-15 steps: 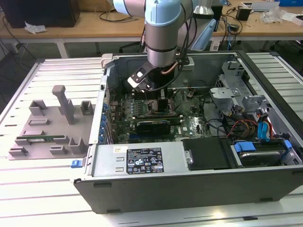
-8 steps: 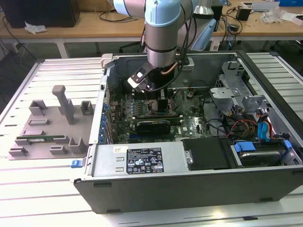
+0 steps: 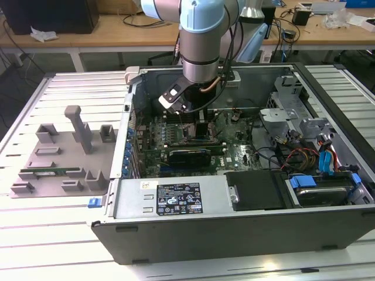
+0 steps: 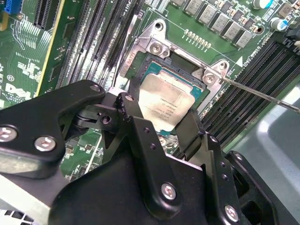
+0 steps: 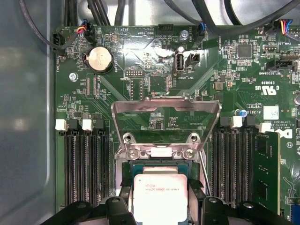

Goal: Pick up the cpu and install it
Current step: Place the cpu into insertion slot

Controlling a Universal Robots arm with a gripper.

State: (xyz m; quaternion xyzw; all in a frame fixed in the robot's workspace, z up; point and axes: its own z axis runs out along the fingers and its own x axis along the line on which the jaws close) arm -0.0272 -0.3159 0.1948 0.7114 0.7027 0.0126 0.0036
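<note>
In the exterior view you see the arm (image 3: 202,47) reaching down into the open computer case (image 3: 176,234), which lies on a slatted table (image 3: 47,246). Its gripper (image 3: 202,124) is low over the motherboard (image 3: 234,155). A grey fixture tray (image 3: 58,158) sits on the exterior view's left, right beside the case.

In the second wrist view you see the two black fingers (image 4: 132,112) of the gripper (image 4: 159,112) set narrow, one against each of two opposite edges of the cpu (image 4: 166,98). The cpu, silvery side up, is right over the socket frame (image 4: 154,44). You cannot tell whether it is fully seated.

In the first wrist view the cpu (image 5: 159,197) sits between the fingers (image 5: 123,206) of the gripper (image 5: 160,202), over the opened socket. The metal load plate (image 5: 164,105) stands flipped up just beyond it. A memory stick (image 5: 267,173) stands in a slot to one side, and a coin battery (image 5: 101,58) lies farther off on the board.
</note>
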